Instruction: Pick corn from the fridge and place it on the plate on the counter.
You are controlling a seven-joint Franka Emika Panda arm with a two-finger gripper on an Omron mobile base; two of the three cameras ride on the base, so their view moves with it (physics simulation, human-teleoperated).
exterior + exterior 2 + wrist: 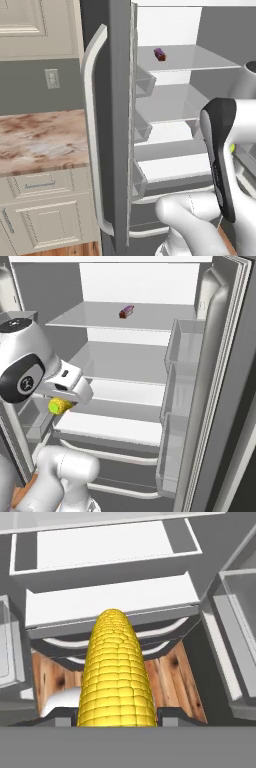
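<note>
Counter (42, 137): at the far left of the left base view – marbled brown top over cream cabinets, just beside the open fridge door.
Fridge (117, 125): doors open; dark-grey left door with its long curved light-grey handle (90, 130), white inside with grey shelves, door bins on both sides.
Purple item (127, 311): small, lying on the upper shelf toward the back, well apart from the arm.
Gripper (64, 402): in front of the lower shelves at the left of the fridge opening – jaws closed on the corn, a dark finger tip on either side of the cob in the hand view.
Corn (116, 672): yellow cob clamped in the gripper and off the shelves, pointing away from the hand toward the fridge's lower drawers; wooden floor shows beneath it.
</note>
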